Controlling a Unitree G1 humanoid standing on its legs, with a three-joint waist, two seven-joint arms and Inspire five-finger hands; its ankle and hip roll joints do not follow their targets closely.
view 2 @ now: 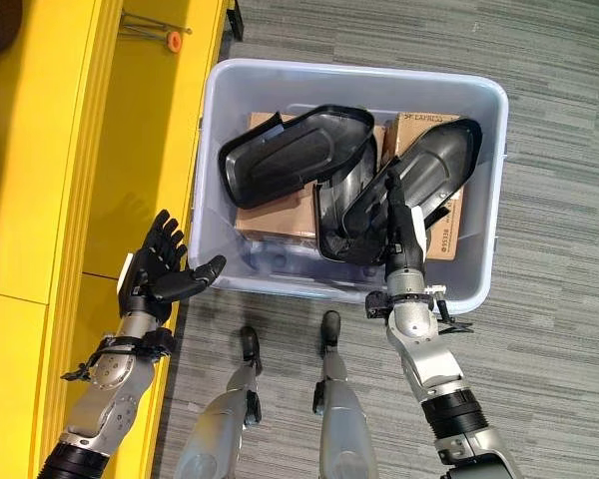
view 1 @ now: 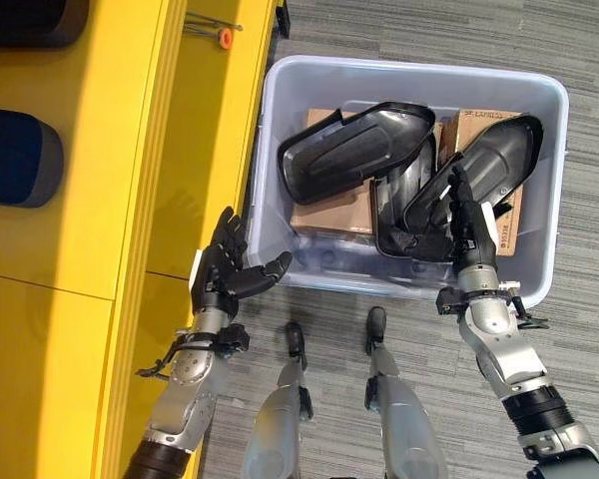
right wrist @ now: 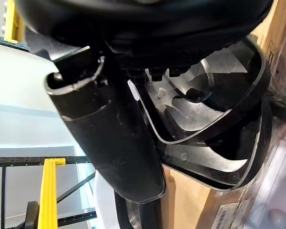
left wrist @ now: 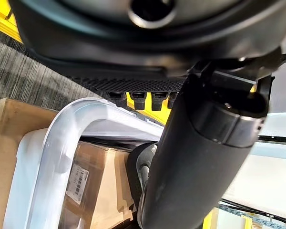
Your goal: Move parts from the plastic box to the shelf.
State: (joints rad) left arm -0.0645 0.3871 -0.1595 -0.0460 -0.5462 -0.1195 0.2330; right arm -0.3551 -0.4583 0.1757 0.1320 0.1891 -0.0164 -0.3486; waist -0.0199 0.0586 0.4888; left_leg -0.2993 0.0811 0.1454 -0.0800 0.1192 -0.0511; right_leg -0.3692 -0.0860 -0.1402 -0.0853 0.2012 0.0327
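Observation:
A pale translucent plastic box [view 1: 409, 75] stands on the carpet beside the yellow shelf [view 1: 130, 150]. In it lie black moulded shell parts on cardboard cartons [view 1: 329, 212]: one at the left [view 1: 354, 150], one at the right [view 1: 489, 165], a third [view 1: 399, 200] under them. My right hand [view 1: 469, 225] reaches over the near rim with straight fingers laid along the right part's lower edge; the right wrist view shows that part's hollow inside [right wrist: 214, 95] just past the fingers. My left hand [view 1: 230, 264] hovers open, fingers spread, outside the box's near left corner, next to the shelf.
On the shelf sit a dark blue rounded object [view 1: 15, 155] and a black one [view 1: 30, 20] at the far left. A thin pin with an orange tip [view 1: 225, 38] sticks out near the shelf's far edge. Grey carpet [view 1: 579, 150] surrounds the box.

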